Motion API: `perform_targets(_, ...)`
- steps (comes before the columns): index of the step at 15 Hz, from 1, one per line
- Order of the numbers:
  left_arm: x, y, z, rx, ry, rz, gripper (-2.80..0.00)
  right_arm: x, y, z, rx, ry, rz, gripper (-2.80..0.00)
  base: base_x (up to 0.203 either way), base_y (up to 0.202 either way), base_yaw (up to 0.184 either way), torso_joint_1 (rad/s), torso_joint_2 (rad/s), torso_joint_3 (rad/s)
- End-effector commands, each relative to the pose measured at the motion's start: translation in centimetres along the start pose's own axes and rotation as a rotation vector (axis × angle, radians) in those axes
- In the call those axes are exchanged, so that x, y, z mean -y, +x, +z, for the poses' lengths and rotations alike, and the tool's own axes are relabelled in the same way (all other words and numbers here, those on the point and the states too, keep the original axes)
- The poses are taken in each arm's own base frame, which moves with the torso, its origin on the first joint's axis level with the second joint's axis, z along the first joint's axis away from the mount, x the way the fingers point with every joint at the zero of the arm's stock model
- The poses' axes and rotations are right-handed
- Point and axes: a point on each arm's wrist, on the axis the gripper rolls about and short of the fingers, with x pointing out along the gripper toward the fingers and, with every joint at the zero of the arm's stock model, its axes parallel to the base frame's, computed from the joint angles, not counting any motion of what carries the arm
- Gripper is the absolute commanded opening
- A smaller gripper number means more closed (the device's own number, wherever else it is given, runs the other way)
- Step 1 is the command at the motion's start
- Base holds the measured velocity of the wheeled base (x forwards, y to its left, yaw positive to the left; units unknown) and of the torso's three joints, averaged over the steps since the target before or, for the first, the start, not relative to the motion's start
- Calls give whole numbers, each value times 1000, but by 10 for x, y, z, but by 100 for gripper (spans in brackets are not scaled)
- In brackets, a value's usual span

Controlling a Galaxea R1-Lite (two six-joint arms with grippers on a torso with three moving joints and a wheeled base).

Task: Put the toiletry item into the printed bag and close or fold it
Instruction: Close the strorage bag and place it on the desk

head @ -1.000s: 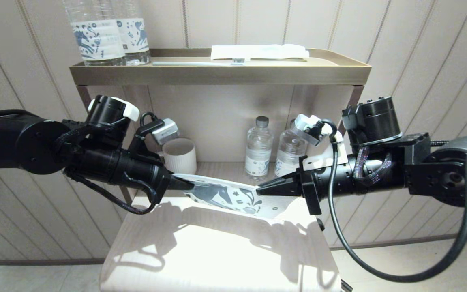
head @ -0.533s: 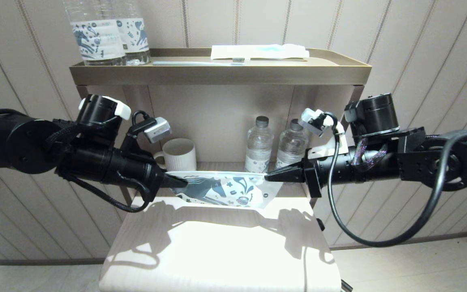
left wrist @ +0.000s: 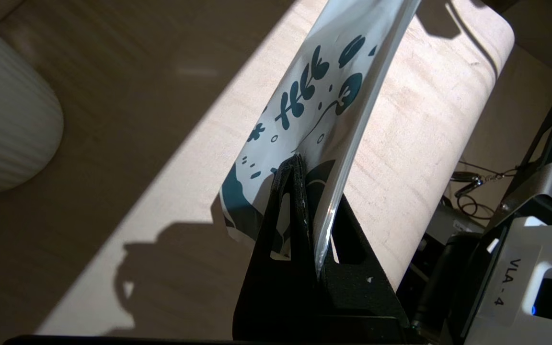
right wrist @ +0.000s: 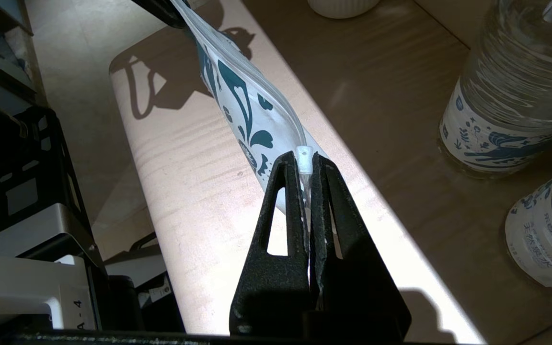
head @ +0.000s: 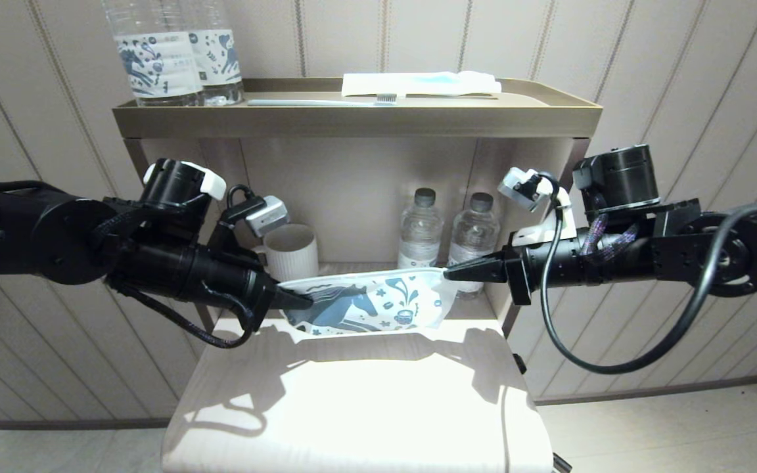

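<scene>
the right gripper (head: 447, 274), pinching the zipper tab, has drawn away from the left gripper (head: 309, 303) clamping the bag (head: 378, 303), so the closure looks nearly finished.

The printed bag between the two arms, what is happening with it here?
The robot holds the printed bag up over the wooden table, stretched between both arms. The left gripper is shut on one end and the right gripper pinches the small clear slider tab at the other end. No toiletry item can be seen in the bag.
</scene>
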Motion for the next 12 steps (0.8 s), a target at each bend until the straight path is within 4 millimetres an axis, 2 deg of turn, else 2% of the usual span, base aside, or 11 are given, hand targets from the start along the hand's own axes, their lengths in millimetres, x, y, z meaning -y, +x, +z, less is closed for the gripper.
perform_targets(1,3,12,-2,-22,2,-31,-280,1,4,-3,-7,2,13,-280,0,0,0,0,0,0)
perform_targets(3,10,21,0,-29,18,-57,-280,1,5,-4,-11,2,16,-280,0,0,0,0,0,0)
perform_targets(6,10,24,1,-29,23,-61,-280,4,10,-7,-21,12,16,-280,0,0,0,0,0,0)
perform_targets(7,10,24,0,-32,21,-61,-280,6,11,-9,-26,15,7,0,0,0,0,0,0,0)
perform_targets(12,10,24,0,-32,24,-62,-280,12,14,-7,-26,14,-21,0,0,0,0,0,0,0)
